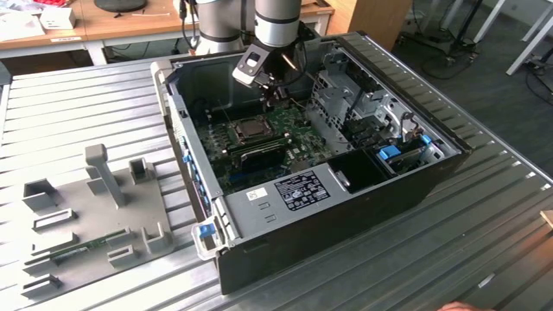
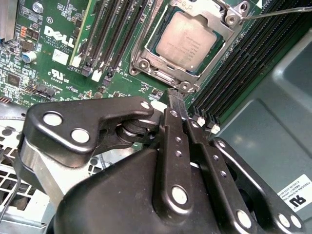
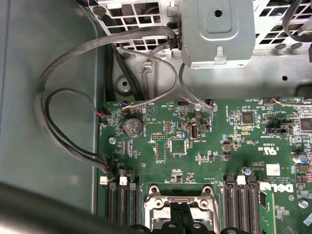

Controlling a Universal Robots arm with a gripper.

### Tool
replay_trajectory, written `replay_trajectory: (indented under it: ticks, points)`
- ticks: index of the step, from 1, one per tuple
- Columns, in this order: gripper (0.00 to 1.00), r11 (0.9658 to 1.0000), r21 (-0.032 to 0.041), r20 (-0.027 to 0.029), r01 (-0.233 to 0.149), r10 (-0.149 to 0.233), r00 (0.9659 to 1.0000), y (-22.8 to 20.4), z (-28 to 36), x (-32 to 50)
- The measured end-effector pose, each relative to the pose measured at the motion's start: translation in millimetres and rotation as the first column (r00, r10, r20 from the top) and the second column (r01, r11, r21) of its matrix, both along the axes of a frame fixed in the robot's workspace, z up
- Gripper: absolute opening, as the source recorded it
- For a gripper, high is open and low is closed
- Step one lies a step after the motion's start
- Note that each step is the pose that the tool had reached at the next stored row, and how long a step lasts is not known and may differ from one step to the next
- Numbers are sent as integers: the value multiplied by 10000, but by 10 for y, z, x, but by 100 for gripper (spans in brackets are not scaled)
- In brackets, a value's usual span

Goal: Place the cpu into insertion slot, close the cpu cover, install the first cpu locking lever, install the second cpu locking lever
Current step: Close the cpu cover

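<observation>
Works low inside the open case point(image 1: 363, 233), over the green board point(image 3: 204, 146). Holds nothing: claw point(image 2: 176, 95) pressed shut, finger against finger, no part seen between the pads. Hangs with the tips just beside the far edge of the slot point(image 1: 250, 128), in the exterior view close under the arm's wrist. Finds the cpu point(image 2: 187, 39) lying flat in the slot, silvery face up, square to the metal around it. Finds the cover point(image 2: 150, 44) folded down over the chip's border, cut-out centred on the face, and so counts the first two steps as done. Notes a thin rod point(image 2: 278, 10) running out from the cover's far corner, clear of the board and tucked under no catch; takes this for one locking lever, standing free and so not installed. Cannot settle the other lever from the second wrist view, with the tips crowding the very edge to be checked; possibly latched, possibly not. Judges the job at roughly the halfway mark: chip in, cover shut, at least one lever left to lock, perhaps both. Leaves the black memory strips point(image 2: 122, 29) on either side of the slot untouched, well clear of the tips.
</observation>
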State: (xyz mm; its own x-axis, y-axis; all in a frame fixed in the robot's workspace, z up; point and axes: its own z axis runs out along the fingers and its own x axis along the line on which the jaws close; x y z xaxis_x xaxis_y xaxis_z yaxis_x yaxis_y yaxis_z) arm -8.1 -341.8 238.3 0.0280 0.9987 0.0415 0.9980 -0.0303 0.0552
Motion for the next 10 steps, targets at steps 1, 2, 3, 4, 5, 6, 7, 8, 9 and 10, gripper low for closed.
replay_trajectory:
  ticks: [1,2,3,4,5,6,7,8,9,10]
  points:
    - [11,10000,1,0,0,0,10000,1,-2,-5]
    - [11,10000,0,0,-1,1,10000,2,-4,-15]
    - [11,10000,-1,0,0,0,10000,4,-6,-28]
    - [11,10000,0,0,0,0,10000,5,-8,-45]
    - [11,10000,-1,0,0,0,10000,7,-10,-63]
    - [11,10000,0,0,0,0,10000,9,-12,-81]
    - [11,10000,0,0,0,0,10000,11,-15,-98]
    - [11,10000,-1,0,0,0,10000,11,-16,-112]
    - [11,10000,-2,-1,1,-1,10000,12,-17,-121]
    - [11,10000,-3,-1,1,-1,10000,12,-17,-123]
